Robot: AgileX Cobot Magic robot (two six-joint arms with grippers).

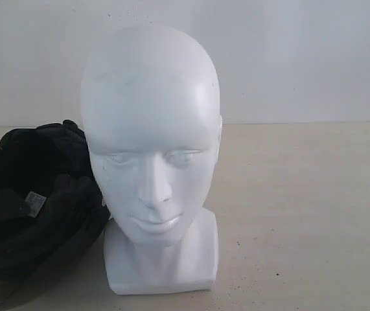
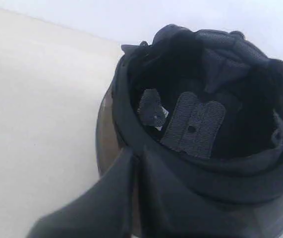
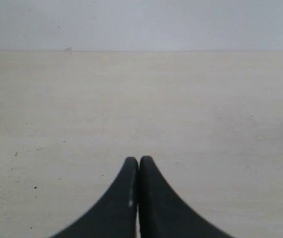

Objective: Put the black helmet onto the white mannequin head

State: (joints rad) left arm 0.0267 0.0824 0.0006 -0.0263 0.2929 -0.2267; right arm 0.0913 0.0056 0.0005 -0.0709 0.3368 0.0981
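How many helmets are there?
1: the black helmet lies on the table, padded inside showing, left of the white mannequin head in the exterior view. No other shows.

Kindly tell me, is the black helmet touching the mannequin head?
Cannot tell: exterior view shows the black helmet and white mannequin head outlines meeting, depth unclear.

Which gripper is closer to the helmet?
Left: the left gripper is at the rim of the helmet; the right gripper hangs over the table, no helmet in its view.
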